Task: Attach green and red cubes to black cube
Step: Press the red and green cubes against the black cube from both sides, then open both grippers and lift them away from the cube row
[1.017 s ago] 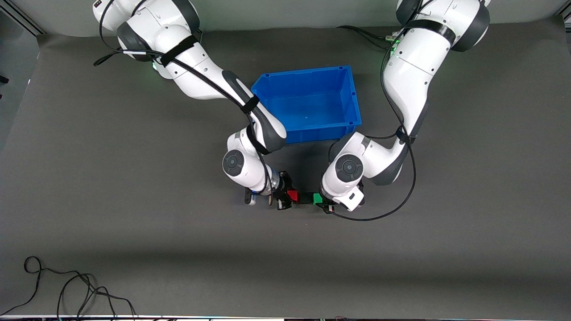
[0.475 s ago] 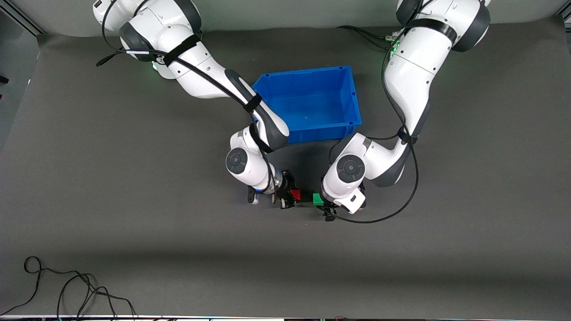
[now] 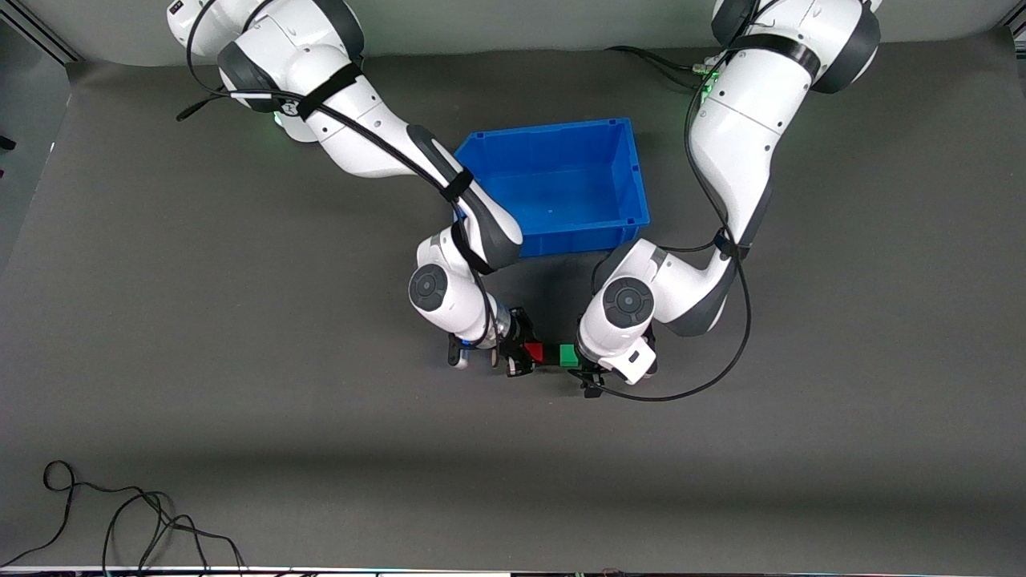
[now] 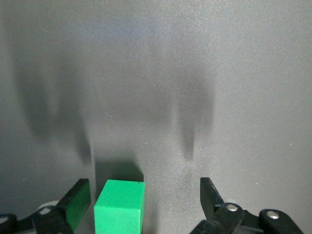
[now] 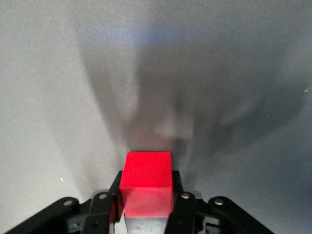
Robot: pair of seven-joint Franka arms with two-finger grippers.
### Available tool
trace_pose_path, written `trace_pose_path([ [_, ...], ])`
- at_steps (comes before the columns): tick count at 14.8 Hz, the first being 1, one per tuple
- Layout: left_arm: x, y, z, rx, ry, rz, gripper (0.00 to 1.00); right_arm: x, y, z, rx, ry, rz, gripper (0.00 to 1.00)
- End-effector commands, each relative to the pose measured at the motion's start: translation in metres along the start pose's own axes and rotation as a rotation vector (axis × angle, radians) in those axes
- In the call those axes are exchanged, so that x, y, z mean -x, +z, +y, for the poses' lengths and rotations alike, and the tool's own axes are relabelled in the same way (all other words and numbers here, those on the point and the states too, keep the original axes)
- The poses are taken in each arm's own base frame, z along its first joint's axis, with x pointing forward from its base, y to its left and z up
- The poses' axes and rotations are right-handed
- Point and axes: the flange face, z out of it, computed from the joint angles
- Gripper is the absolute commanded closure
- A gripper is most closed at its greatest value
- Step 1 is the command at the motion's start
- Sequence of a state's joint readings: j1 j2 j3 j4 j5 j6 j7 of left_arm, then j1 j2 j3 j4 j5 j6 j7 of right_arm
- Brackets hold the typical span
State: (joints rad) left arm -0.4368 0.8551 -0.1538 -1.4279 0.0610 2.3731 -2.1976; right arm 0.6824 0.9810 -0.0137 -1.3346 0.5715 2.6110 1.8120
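Observation:
The red cube (image 3: 535,352), the black cube (image 3: 551,353) and the green cube (image 3: 568,355) stand in a row on the mat, nearer to the front camera than the blue bin, with no gap showing between them. My right gripper (image 3: 521,355) is shut on the red cube (image 5: 146,181), which sits between its fingers (image 5: 181,204) in the right wrist view. My left gripper (image 3: 583,365) is open around the green cube (image 4: 119,208). The cube sits close to one finger (image 4: 78,201), with a wide gap to the other (image 4: 209,197). The black cube is hidden in both wrist views.
The blue bin (image 3: 553,128) stands empty, farther from the front camera than the cubes, between the two arms. A loose black cable (image 3: 120,513) lies at the table's front edge toward the right arm's end.
My right gripper has carried the red cube toward the left arm's end, closing the gap to the black cube. The green cube has shifted slightly toward the black cube.

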Motion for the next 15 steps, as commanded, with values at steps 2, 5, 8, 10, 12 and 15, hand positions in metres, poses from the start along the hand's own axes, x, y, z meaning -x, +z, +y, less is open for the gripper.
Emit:
trace_pose_path([
  [2, 0.007, 0.002, -0.002, 0.011, 0.006, 0.014, 0.00, 0.007, 0.004, -0.004, -0.031, 0.004, 0.002, 0.47],
  [5, -0.005, -0.013, 0.009, 0.021, 0.027, 0.029, 0.00, 0.008, -0.006, -0.011, -0.047, 0.000, -0.002, 0.00],
  [8, -0.035, -0.028, 0.020, -0.028, 0.160, 0.097, 0.00, 0.002, -0.043, -0.035, -0.079, -0.015, 0.017, 0.00],
  [10, -0.058, -0.060, 0.028, -0.072, 0.256, 0.126, 0.00, -0.004, -0.077, -0.052, -0.034, -0.056, 0.076, 0.00],
  [12, -0.087, -0.097, 0.030, -0.111, 0.374, 0.141, 0.00, -0.014, -0.120, -0.068, 0.017, -0.144, 0.132, 0.00],
  [15, -0.144, -0.146, 0.028, -0.130, 0.582, 0.128, 0.00, -0.039, -0.188, -0.084, 0.122, -0.316, 0.195, 0.00],
])
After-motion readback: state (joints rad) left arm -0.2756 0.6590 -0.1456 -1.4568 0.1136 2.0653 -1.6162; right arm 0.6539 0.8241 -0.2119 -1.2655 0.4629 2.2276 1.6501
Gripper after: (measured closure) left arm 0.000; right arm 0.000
